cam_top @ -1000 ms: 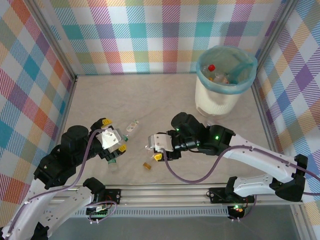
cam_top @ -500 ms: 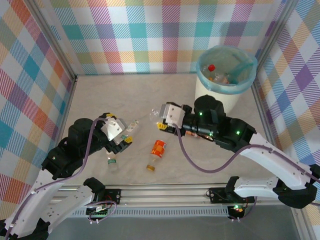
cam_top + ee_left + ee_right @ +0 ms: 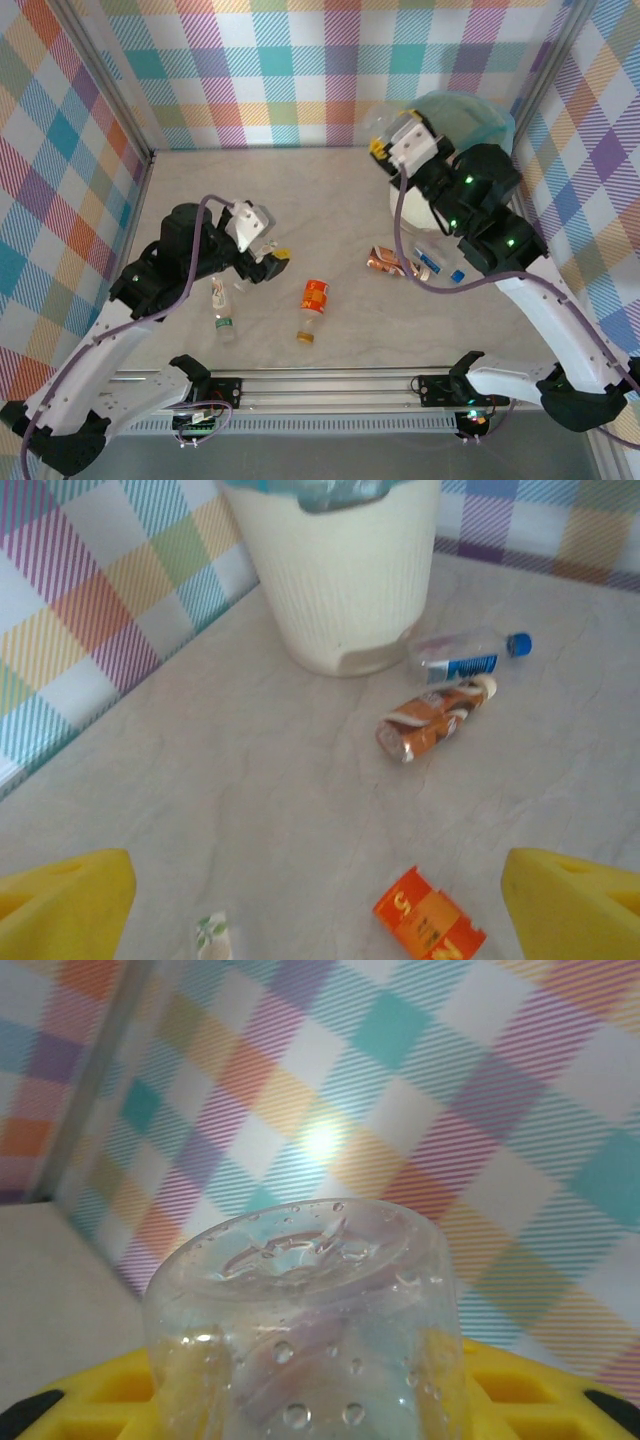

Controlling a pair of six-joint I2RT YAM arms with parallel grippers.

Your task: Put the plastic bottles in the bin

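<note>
Clamping a clear bottle (image 3: 300,1300) by its body, the right gripper (image 3: 385,140) has its yellow jaws closed on either side of the plastic. The bottle's dimpled, droplet-speckled base points away from the wrist toward the plaid wall (image 3: 400,1080). From overhead the held bottle (image 3: 377,124) juts just past the jaws. The bin (image 3: 405,205) stands just beside them, its teal liner (image 3: 470,110) rising behind the wrist.

Over at the left gripper (image 3: 265,268), the jaws stand wide apart above the bare table (image 3: 250,780), one yellow fingertip (image 3: 70,900) at each side of the wrist view. Just ahead of them, nearer the right-hand finger, lies the orange bottle (image 3: 430,920), on its side. Further out from the jaws a brown bottle (image 3: 430,725) lies tilted. Just beyond it a blue-capped bottle (image 3: 470,655) lies close against the foot of the bin (image 3: 340,580). Seen from above, the orange bottle (image 3: 313,305) is near the left jaws on their bin-ward side, and the brown one (image 3: 385,262) lies between it and the bin. A green-labelled bottle (image 3: 222,315) lies on the other side of the jaws, toward the arm bases.
</note>
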